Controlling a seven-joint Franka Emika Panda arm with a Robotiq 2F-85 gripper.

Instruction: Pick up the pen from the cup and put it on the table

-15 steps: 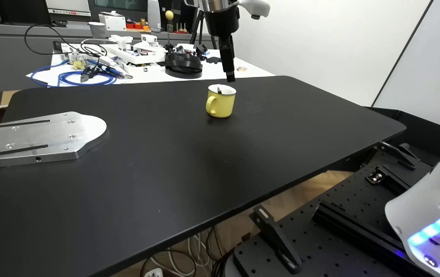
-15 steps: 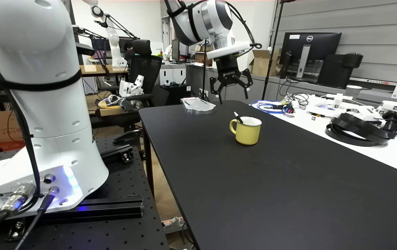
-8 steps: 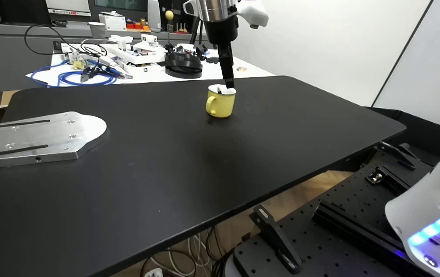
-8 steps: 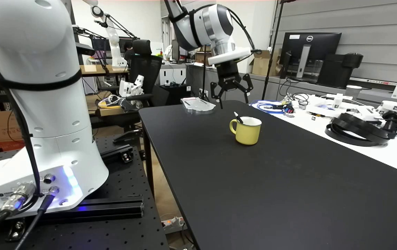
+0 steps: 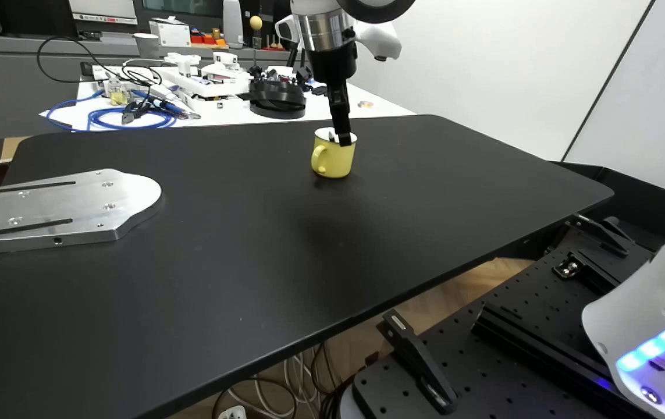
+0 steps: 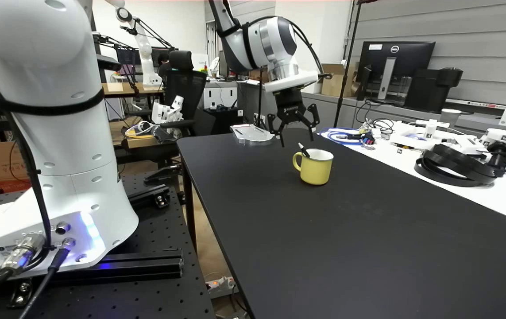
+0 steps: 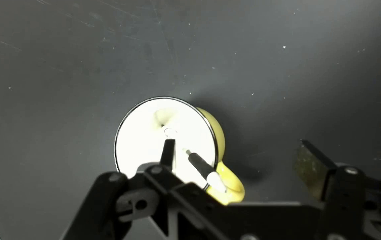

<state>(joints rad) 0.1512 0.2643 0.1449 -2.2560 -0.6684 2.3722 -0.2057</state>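
Observation:
The yellow cup point(image 5: 327, 160) stands upright on the black table point(image 5: 221, 279); it also shows in an exterior view point(image 6: 316, 172) and the wrist view point(image 7: 220, 138). The pen point(image 7: 201, 165), dark with a white end, leans in the cup and sticks out over the rim above the handle; it also shows in an exterior view point(image 6: 304, 151). My gripper point(image 6: 297, 141) is open and empty, above the table near the cup. In the wrist view, the gripper point(image 7: 236, 140) has its left finger across the cup's opening and its right finger over bare table; the pen shows between them, untouched.
A silver metal plate point(image 5: 64, 203) lies at one end of the table. A white table point(image 5: 379, 105) with cables and a black round object point(image 5: 277, 96) stands alongside. The robot base point(image 6: 71, 199) stands beyond the opposite table edge.
My gripper has come down toward the cup, its finger now overlapping the cup in an exterior view. It has started to close. The cup and the pen have not moved.

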